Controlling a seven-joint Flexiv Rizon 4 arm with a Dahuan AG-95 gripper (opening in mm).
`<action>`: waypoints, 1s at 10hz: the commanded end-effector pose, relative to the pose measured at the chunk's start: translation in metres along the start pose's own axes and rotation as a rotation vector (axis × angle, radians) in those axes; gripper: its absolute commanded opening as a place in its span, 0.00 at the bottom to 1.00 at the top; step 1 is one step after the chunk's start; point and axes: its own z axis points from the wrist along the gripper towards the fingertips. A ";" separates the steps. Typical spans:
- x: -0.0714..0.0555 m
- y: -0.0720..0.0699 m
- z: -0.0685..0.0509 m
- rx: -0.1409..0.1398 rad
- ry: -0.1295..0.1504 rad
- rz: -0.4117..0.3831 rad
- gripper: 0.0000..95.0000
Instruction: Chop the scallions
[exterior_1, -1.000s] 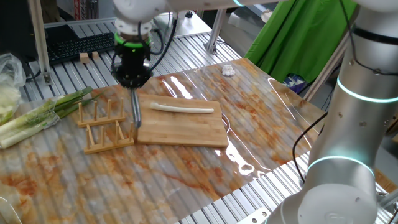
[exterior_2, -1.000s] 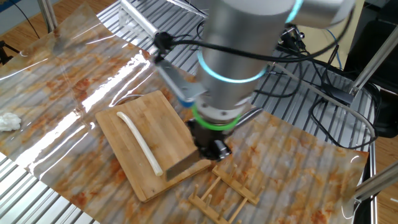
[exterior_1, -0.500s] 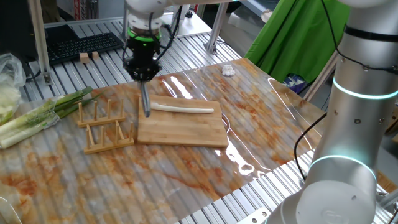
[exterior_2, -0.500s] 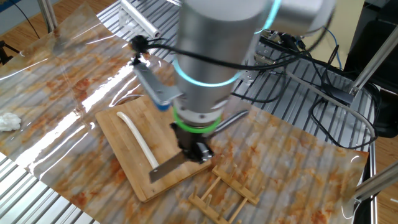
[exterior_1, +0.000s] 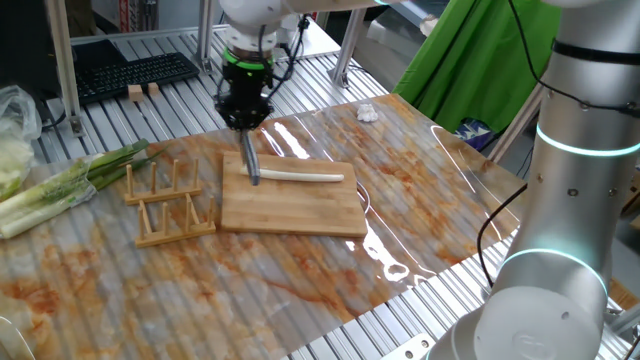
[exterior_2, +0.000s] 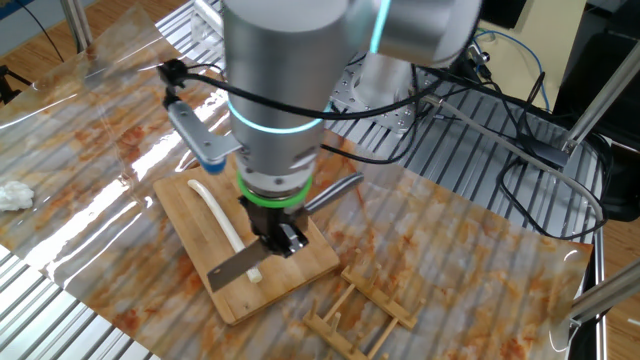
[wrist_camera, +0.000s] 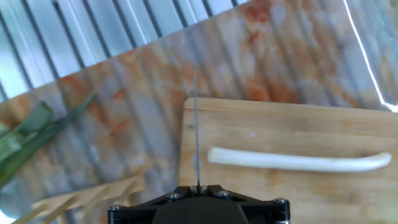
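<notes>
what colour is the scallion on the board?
Pale cream-white, the whole scallion; clearest in the hand view.

Bright, even light; glare streaks on the table's plastic sheet (exterior_1: 400, 262); hand view blurred

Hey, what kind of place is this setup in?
Probably a robotics lab staged as a kitchen: a slatted aluminium workbench, a black computer keyboard behind it, and a rectangular bamboo cutting board holding a pale white scallion stalk.
</notes>
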 end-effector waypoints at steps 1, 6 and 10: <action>-0.002 -0.007 0.004 -0.001 0.003 -0.004 0.00; -0.009 -0.017 0.026 -0.016 -0.001 0.024 0.00; -0.007 -0.020 0.043 -0.027 -0.008 0.022 0.00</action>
